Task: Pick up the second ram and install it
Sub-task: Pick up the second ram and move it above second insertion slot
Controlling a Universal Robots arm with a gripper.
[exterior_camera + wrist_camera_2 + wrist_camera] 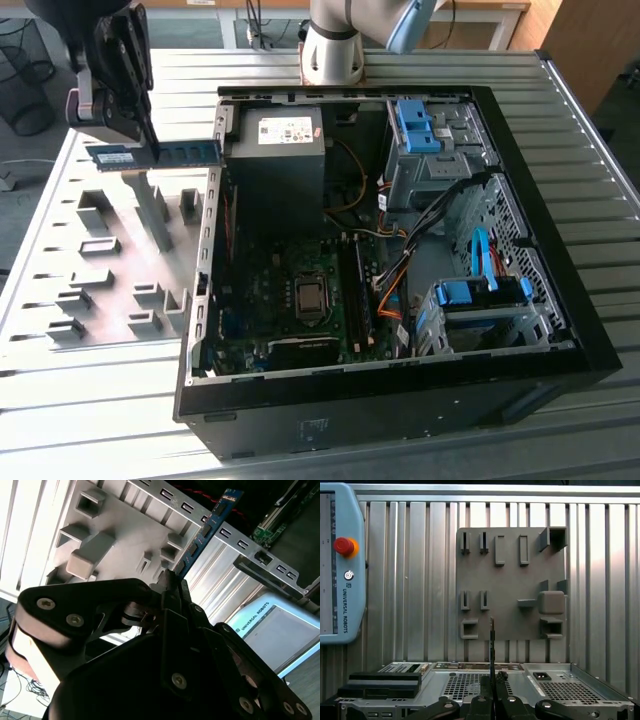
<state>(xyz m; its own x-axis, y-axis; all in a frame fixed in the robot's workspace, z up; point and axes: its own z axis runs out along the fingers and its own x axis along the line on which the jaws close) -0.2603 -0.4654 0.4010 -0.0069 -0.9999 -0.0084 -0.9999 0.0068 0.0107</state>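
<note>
A ribbed metal table [90, 410] is seen in the exterior view. An open black computer case [570, 270] lies on it, and a grey holder plate [120, 265] lies beside the case at the exterior view's left. The second ram [160, 153], a narrow blue-green stick with dark chips, is held level in the air above the far part of that plate, close to the case's wall. It is clamped between the fingers of the gripper [148, 140], which are closed on it near its middle. In the second wrist view the second ram [209, 525] is seen reaching away from the gripper [172, 582] over the edge of the computer case. In the first wrist view the second ram [492, 640] is seen edge-on, as a thin line rising from the gripper [492, 682]. Inside the case, a motherboard [290, 300] and bright blue drive-bay clips [418, 125] are shown. A teach pendant [340, 580] is seen on the table in the first wrist view.
</note>
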